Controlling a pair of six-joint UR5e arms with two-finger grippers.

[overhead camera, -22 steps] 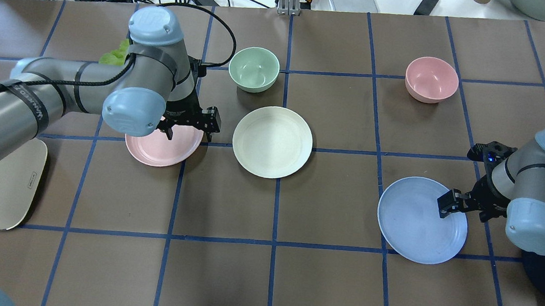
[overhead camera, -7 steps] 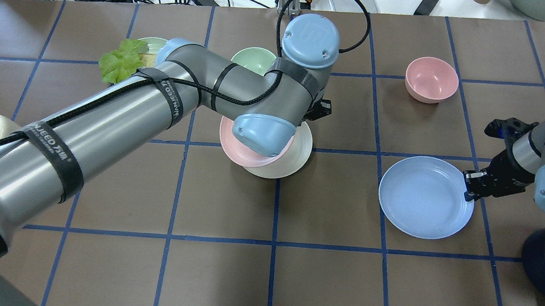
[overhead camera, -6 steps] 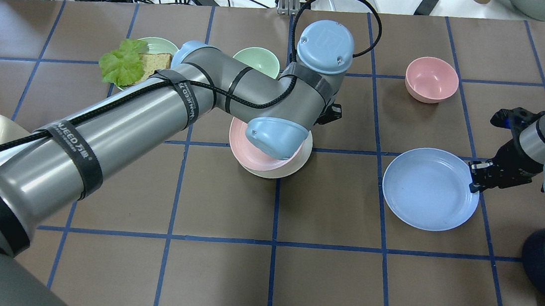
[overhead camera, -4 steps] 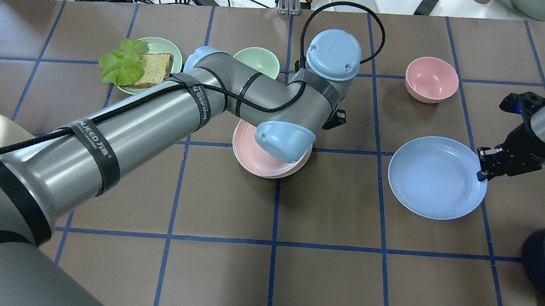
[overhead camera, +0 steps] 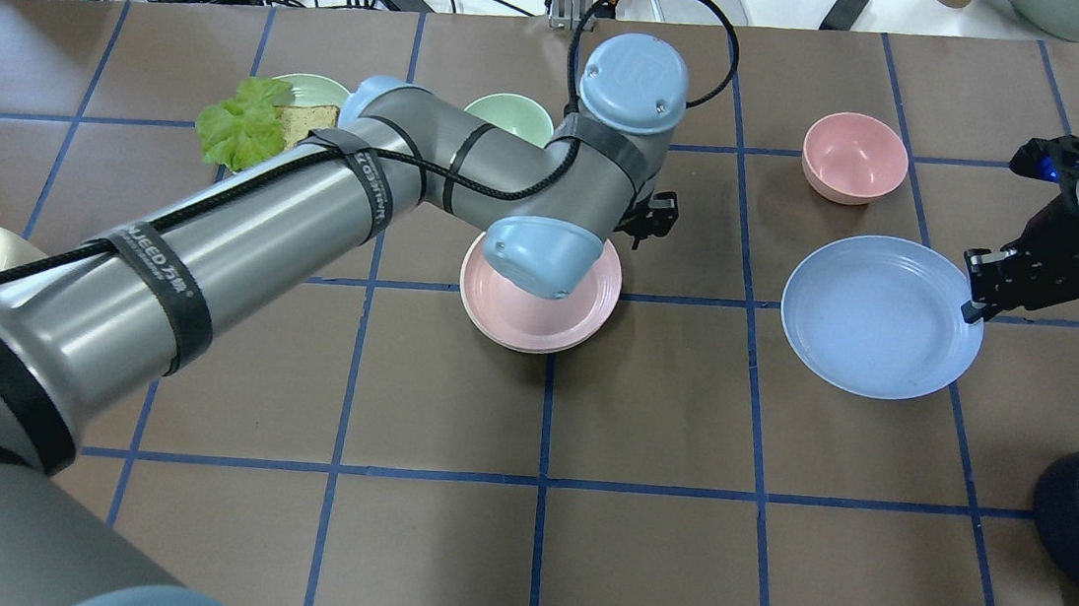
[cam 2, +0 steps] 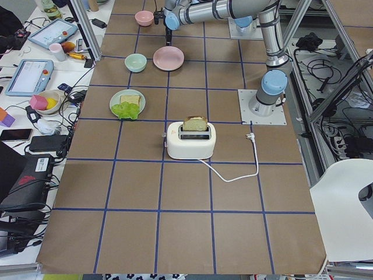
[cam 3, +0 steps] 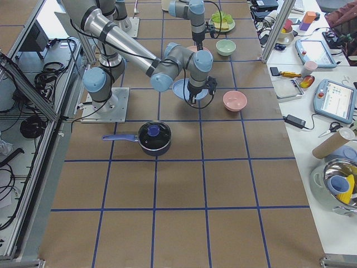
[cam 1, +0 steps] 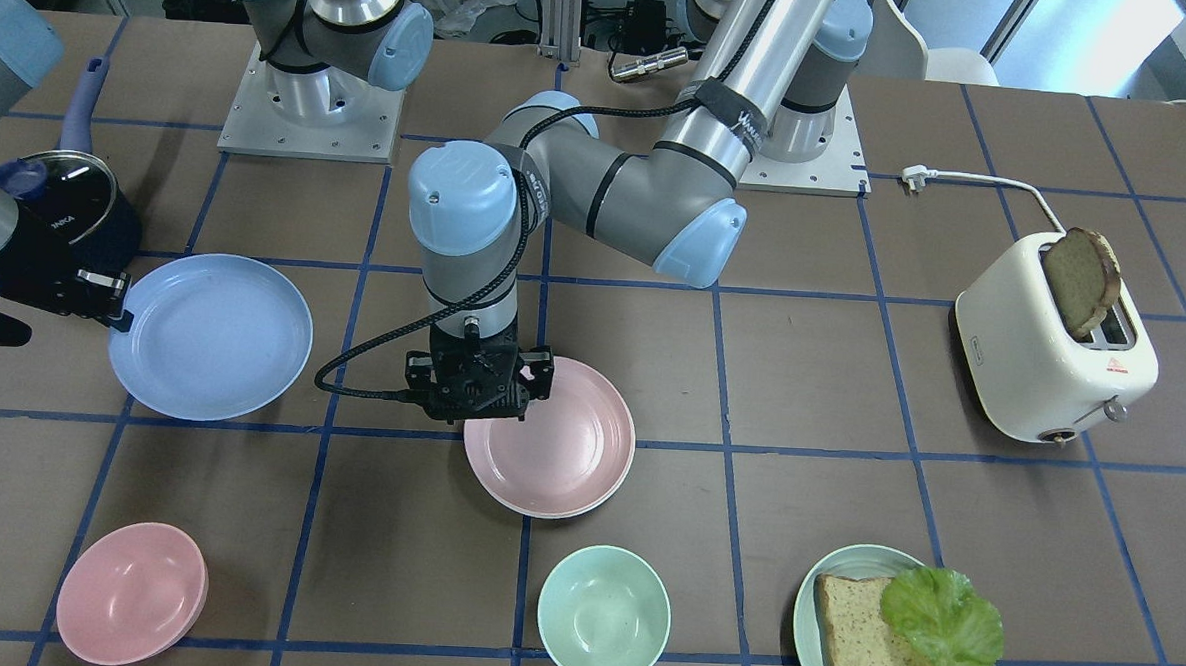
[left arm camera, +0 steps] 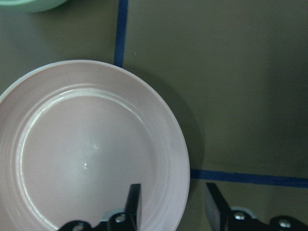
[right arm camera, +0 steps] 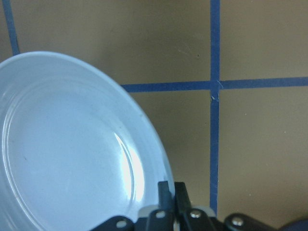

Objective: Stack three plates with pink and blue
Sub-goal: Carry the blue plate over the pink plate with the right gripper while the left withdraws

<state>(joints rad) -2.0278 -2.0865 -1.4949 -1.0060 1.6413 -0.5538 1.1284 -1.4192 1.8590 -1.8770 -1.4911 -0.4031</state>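
Brown table [overhead camera: 633, 569] with a blue tape grid. Overhead, the left arm [overhead camera: 258, 246] covers its own gripper, and only a scrap of black body shows past the wrist beside the pink plate [overhead camera: 538, 313]. The front-facing view shows that body over the plate's rim on the robot's side. The left wrist view shows the left gripper [left arm camera: 172, 207]: fingers [left arm camera: 134, 202] spread moderately, one over the plate's inside, the other outside over the table. The rim runs between them with no clear contact.

Pink plate sits mid-table on the cream plate [cam 1: 546, 517], nearly concentric. The cream one is almost all hidden, just a thin pale edge under the pink rim.

Right wrist view shows the right gripper [right arm camera: 172, 192] with fingers almost together, pinching the rim of the blue plate [overhead camera: 880, 316]. That plate is well apart from the stack, on the robot's right. It is lifted off the table, at least on the gripped side.

The front view shows the toaster [cam 1: 1042, 363] whole, with a bread slice in it; overhead cuts it at the frame edge. The dark pot [cam 1: 68, 210] is also cut off overhead. Pink bowl [cam 1: 131, 593] and mint bowl [cam 1: 604, 614] stand on the far side from the robot, as does the green plate [cam 1: 810, 593] with bread and lettuce. Side views are too small to read either gripper
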